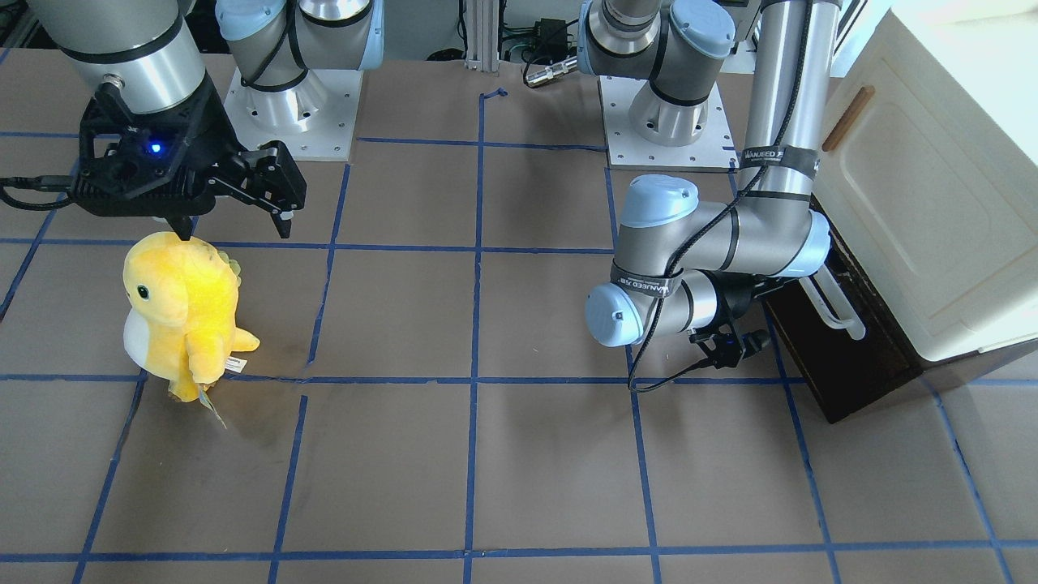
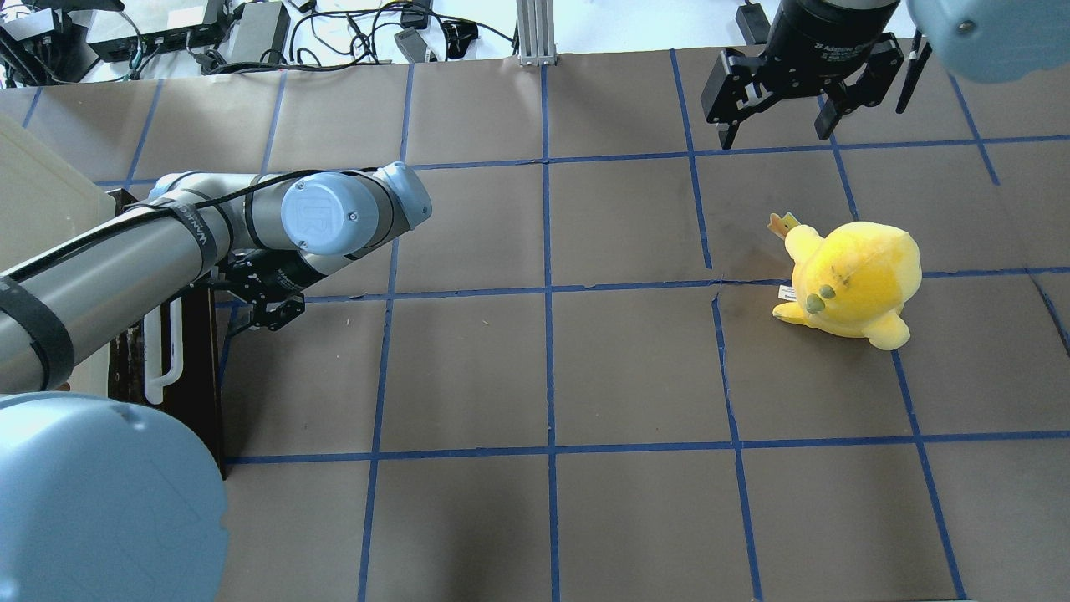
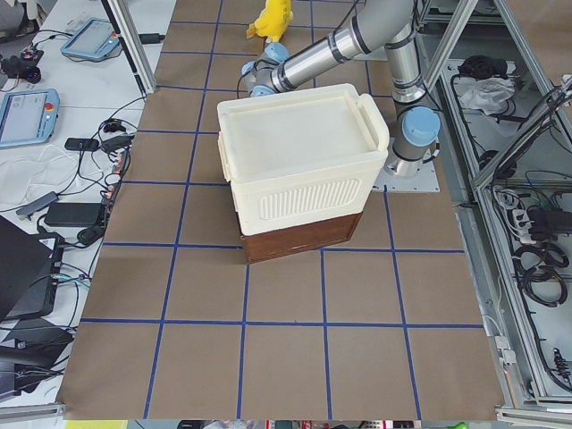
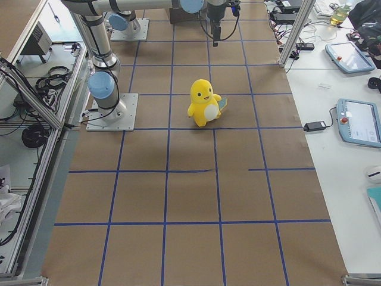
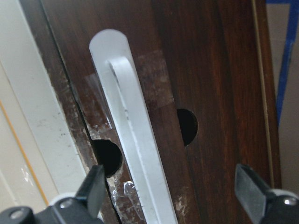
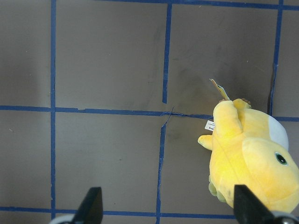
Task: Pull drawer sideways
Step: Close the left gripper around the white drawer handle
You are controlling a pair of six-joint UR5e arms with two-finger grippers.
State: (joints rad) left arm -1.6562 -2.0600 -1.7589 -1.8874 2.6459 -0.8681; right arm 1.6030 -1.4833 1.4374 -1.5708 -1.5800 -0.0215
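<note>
You find the drawer at the front view's right edge, under the cream cabinet. It is probably rigid and smooth-sliding. Close your wide-open left gripper around the slick white bar handle. The right gripper hangs open.

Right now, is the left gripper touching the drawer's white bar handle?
Apart. The left wrist view shows the left gripper open, its fingers straddling the white bar handle, with dark drawer front visible between each finger and the bar.

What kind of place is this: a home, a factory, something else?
Probably a robotics lab: a left arm and a right arm bolted to a table gridded with blue tape, and a teach pendant on the side bench.
</note>
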